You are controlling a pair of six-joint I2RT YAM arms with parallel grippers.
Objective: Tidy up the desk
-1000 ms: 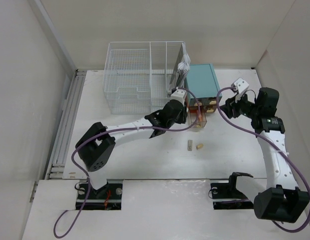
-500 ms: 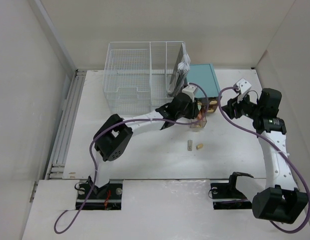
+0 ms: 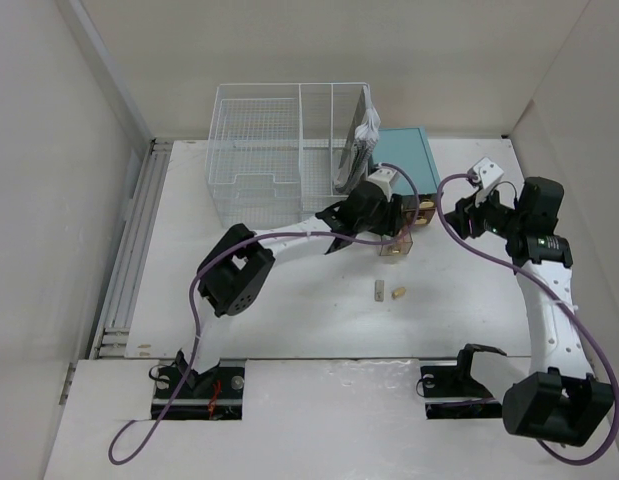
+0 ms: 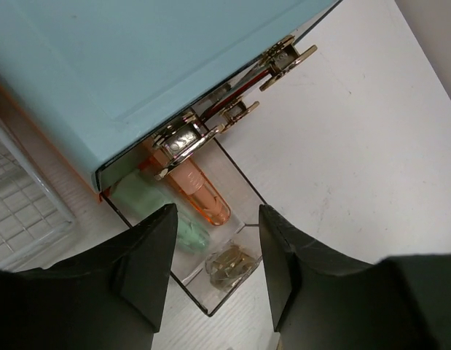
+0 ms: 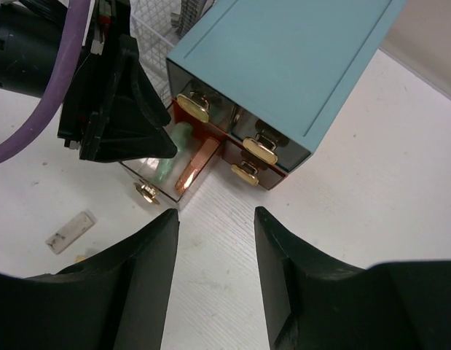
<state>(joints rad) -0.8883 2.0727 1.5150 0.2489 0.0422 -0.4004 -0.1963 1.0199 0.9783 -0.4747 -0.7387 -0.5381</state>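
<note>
The white desk (image 3: 289,310) carries a teal box (image 3: 404,160) with small gold-handled drawers. One clear drawer (image 3: 397,242) is pulled out. It holds an orange tube (image 4: 199,193), a pale green item (image 4: 156,211) and shows its gold handle (image 4: 232,262). My left gripper (image 3: 389,215) hovers over this drawer, open and empty; in the left wrist view (image 4: 218,270) its jaws stand wide apart. My right gripper (image 3: 461,215) is open and empty to the right of the box, above bare desk in the right wrist view (image 5: 216,270).
A white wire-mesh rack (image 3: 279,150) stands at the back left of the teal box, with papers in its right slot. A small whitish block (image 3: 377,291) and a small tan piece (image 3: 399,292) lie on the desk in front of the drawer. Walls close in on both sides.
My left arm has reached further right, from beside the rack to over the open drawer. The right arm has barely moved.
</note>
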